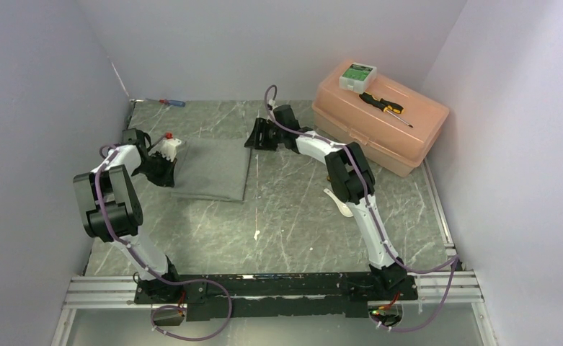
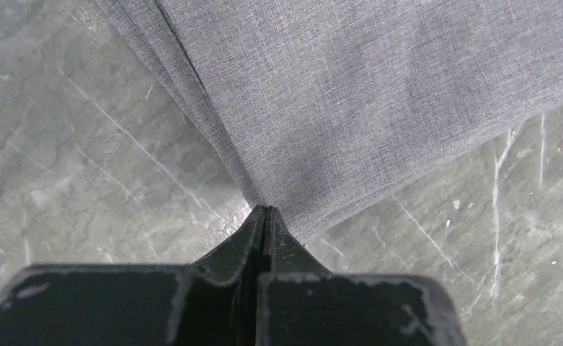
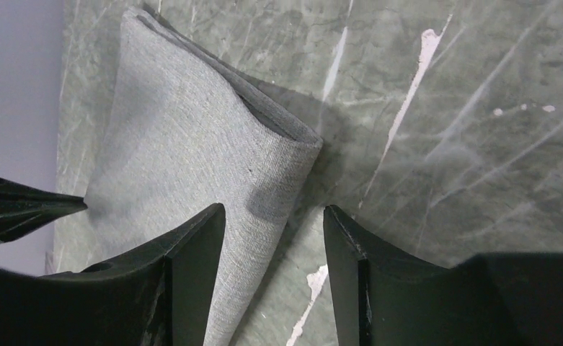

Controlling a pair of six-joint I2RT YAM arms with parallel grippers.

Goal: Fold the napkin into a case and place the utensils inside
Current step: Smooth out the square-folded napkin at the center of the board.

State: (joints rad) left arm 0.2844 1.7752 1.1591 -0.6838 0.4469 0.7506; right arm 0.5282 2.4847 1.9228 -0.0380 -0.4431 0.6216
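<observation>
The grey napkin (image 1: 213, 169) lies folded flat on the marble table, left of centre. My left gripper (image 1: 165, 171) is at its left edge. In the left wrist view its jaws are pressed together at the napkin's (image 2: 379, 94) corner, and the cloth runs right up to the left gripper (image 2: 265, 211). My right gripper (image 1: 258, 135) is at the napkin's far right corner. It is the open right gripper (image 3: 275, 216): one finger is over the napkin (image 3: 184, 137), the other over bare table. Of the utensils, only a white spoon (image 1: 340, 204) shows, partly hidden under the right arm.
An orange toolbox (image 1: 401, 137) stands at the back right, with a black-and-yellow screwdriver (image 1: 385, 107) and a small white-and-green box (image 1: 356, 76) on its lid. A red-and-blue screwdriver (image 1: 171, 102) lies at the back left, by the wall. Walls close in the left, right and back.
</observation>
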